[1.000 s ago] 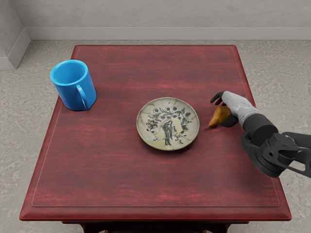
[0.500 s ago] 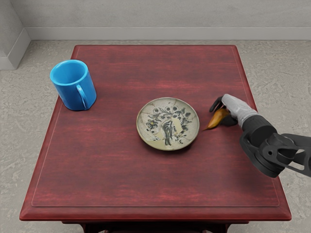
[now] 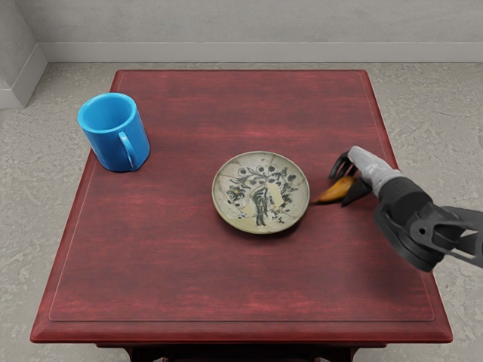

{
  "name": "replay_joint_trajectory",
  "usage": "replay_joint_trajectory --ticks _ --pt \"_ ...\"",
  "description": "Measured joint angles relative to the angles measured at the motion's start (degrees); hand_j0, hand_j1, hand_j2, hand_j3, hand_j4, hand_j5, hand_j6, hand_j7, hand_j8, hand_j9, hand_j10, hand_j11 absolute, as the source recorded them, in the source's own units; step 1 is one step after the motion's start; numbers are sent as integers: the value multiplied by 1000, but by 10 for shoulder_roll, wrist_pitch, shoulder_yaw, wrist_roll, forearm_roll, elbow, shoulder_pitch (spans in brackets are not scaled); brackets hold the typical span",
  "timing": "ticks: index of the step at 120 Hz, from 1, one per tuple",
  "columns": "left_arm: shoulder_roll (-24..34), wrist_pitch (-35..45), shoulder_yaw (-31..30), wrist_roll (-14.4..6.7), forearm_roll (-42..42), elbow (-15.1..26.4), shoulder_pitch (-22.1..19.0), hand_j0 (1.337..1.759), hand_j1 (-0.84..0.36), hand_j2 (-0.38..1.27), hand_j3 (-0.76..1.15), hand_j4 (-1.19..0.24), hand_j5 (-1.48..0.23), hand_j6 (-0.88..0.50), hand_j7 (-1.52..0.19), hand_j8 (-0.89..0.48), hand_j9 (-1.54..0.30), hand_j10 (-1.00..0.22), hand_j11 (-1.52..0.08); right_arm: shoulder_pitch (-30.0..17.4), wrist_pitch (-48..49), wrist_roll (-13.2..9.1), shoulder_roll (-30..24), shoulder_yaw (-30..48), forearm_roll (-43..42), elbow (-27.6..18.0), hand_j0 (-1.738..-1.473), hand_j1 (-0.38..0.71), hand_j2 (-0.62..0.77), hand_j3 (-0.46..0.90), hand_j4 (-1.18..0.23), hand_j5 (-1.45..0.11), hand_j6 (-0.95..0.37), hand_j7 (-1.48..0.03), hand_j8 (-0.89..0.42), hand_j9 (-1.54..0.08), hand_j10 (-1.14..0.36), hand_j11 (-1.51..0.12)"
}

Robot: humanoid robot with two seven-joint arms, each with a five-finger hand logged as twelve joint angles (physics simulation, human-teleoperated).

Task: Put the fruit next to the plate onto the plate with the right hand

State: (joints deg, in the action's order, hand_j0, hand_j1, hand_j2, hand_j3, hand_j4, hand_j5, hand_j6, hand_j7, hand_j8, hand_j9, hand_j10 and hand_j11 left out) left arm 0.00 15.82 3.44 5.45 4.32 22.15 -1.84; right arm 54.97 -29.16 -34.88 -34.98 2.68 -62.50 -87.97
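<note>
Head view: grasp step, placement pending.
Your right hand curls round the orange-brown fruit, apparently gripping; next you lift it left onto the patterned plate.

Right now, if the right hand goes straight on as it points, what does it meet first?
Likely the fruit, right against the right hand; past that, the plate, though depth is unclear.

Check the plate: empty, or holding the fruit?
Empty. Nothing sits on the round patterned ceramic plate; the orange-brown fruit lies on the red table beside its right rim, at the right hand.
</note>
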Motion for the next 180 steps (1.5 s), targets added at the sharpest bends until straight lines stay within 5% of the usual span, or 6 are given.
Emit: replay_joint_trajectory --ticks 56,121,142,167,180 --pt "0 0 0 0 0 0 0 1658 348 0 0 0 -1 0 -1 0 -1 0 -1 19 8 0 -58 86 8 -1 -1657 295 358 0 -748 -985 -585 -977 -459 -1010 -635 -1040" --pt "0 0 0 0 0 0 0 1658 348 0 0 0 -1 0 -1 0 -1 0 -1 53 27 -1 52 118 35 -8 -1658 349 495 1 -721 -1027 -561 -975 -453 -1024 -648 -1045" --pt "0 0 0 0 0 0 0 1658 348 0 0 0 -1 0 -1 0 -1 0 -1 50 37 0 80 118 35 -20 -1658 314 421 1 -724 -1020 -552 -975 -465 -1021 -687 -1043" --pt "0 0 0 0 0 0 0 1658 349 0 0 0 0 0 0 0 0 0 0 44 70 -1 89 116 35 -37 -1658 363 577 0 -721 -995 -578 -962 -471 -991 -695 -1001" --pt "0 0 0 0 0 0 0 1658 348 0 0 0 0 0 0 0 0 0 0 50 80 -1 87 118 32 -38 -1658 117 355 0 -472 -648 -387 -628 -321 -645 -457 -651"
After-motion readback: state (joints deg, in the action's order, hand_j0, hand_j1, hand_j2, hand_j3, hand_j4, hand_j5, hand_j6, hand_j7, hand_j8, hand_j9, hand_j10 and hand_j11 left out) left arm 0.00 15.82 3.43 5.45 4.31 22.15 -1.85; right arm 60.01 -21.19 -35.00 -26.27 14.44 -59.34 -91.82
